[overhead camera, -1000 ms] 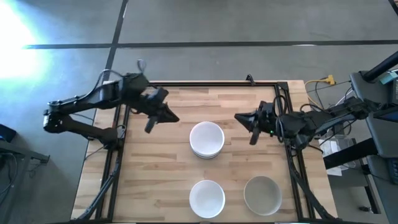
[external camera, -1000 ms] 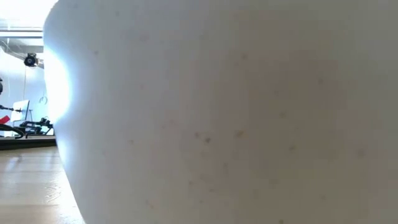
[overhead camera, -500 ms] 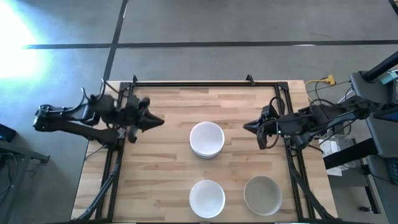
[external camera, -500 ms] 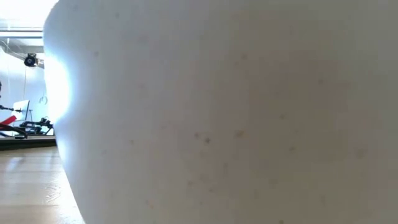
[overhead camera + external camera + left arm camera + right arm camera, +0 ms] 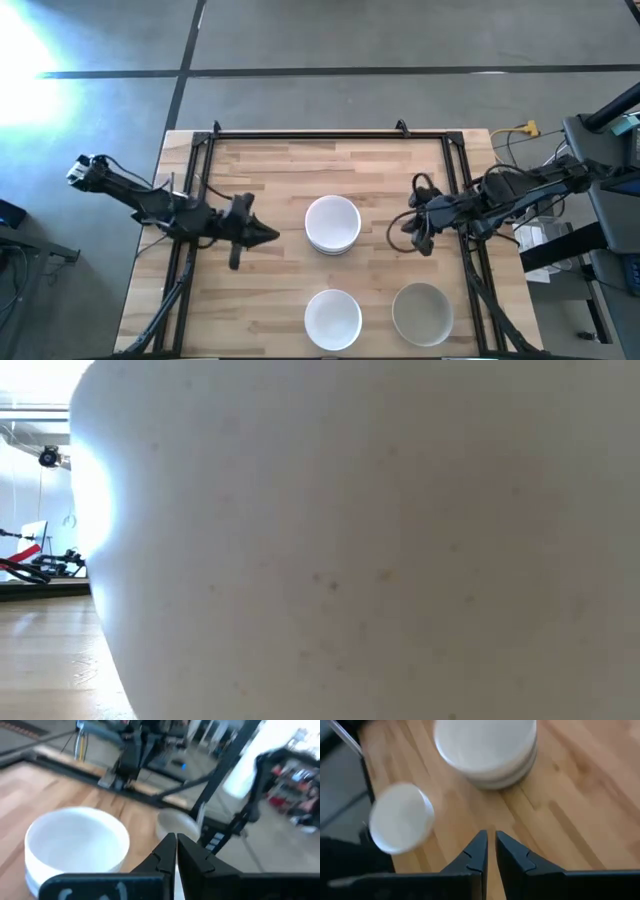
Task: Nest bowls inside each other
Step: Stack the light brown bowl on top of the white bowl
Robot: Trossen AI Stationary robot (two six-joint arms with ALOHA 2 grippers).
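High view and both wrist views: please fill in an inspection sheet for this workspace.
Surface: wooden table, dark frame around it.
Job's things: nested white stack at centre; white bowl and grey bowl apart on near edge.
Clutter: nothing seen.
Grippers: left gripper left of the stack, empty, fingers together; right gripper right of it, empty, nearly closed.
Cables: bundle beside right arm.
Surroundings: grey floor; low view blocked by a bowl wall.

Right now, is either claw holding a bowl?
No. In the high view the left claw and right claw both sit apart from the stacked white bowls, each shut on nothing.
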